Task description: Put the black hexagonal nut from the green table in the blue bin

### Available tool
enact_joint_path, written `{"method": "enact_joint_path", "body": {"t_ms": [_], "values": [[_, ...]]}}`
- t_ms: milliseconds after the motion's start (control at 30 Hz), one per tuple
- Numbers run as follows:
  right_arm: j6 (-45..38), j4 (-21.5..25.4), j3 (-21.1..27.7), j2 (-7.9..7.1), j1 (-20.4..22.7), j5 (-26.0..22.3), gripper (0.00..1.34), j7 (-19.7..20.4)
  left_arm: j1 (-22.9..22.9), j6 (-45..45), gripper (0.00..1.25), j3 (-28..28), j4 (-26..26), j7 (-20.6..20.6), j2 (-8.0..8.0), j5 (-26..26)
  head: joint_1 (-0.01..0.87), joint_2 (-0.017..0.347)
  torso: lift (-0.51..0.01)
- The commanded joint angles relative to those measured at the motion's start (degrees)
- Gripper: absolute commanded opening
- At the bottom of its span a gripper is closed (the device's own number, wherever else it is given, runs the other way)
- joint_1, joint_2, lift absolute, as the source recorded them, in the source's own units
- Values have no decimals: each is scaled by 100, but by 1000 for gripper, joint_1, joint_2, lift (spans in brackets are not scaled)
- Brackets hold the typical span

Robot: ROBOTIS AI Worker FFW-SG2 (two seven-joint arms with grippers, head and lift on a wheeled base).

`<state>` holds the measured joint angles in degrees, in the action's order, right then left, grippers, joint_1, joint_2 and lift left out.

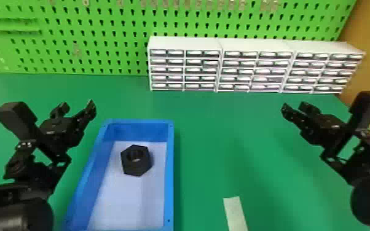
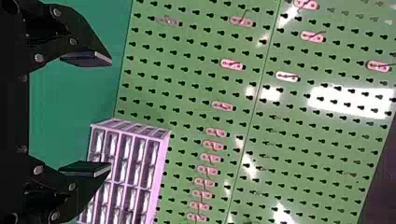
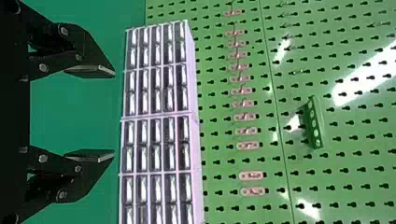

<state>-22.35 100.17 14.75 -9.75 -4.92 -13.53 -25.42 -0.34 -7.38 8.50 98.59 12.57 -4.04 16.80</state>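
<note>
The black hexagonal nut [image 1: 136, 160] lies inside the blue bin [image 1: 169, 172], on its pale floor toward the far end. My left gripper [image 1: 76, 108] is above the green table [image 1: 212, 147], just left of the bin's far end, open and holding nothing. Over the table's right side stands my right gripper [image 1: 295, 108], also open and well away from the bin. In the left wrist view the left gripper [image 2: 111, 114] has its fingers wide apart. The right wrist view has the right gripper [image 3: 114, 114] with a similar gap between its fingers.
White drawer cabinets [image 1: 185, 70] line the back of the table at centre and right, before a green pegboard [image 1: 101, 43]. A pale strip [image 1: 235, 212] lies on the table near the front edge, right of the bin.
</note>
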Motion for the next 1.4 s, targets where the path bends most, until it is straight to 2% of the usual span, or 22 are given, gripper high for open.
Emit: {"method": "enact_joint_path", "body": {"t_ms": [0, 200, 600, 833, 1367], "values": [[-77, -15, 239, 26, 18, -1, 704, -68, -10, 0, 790, 20, -15, 0, 0, 17, 691, 9, -97], [-200, -41, 450, 35, 35, 34, 709, -244, -37, 0, 790, 20, -32, 0, 0, 26, 691, 9, -97], [-253, -59, 573, 79, 35, 25, 724, -270, -81, 0, 789, -15, -85, 0, 0, 105, 691, 9, -97], [-270, -67, 590, 79, 44, 34, 799, -270, -81, 0, 790, -24, -85, 0, 0, 87, 691, 9, -97], [-270, -67, 660, 79, 35, 52, 815, -270, -81, 0, 790, -24, -85, 0, 0, 87, 691, 9, -97]]}}
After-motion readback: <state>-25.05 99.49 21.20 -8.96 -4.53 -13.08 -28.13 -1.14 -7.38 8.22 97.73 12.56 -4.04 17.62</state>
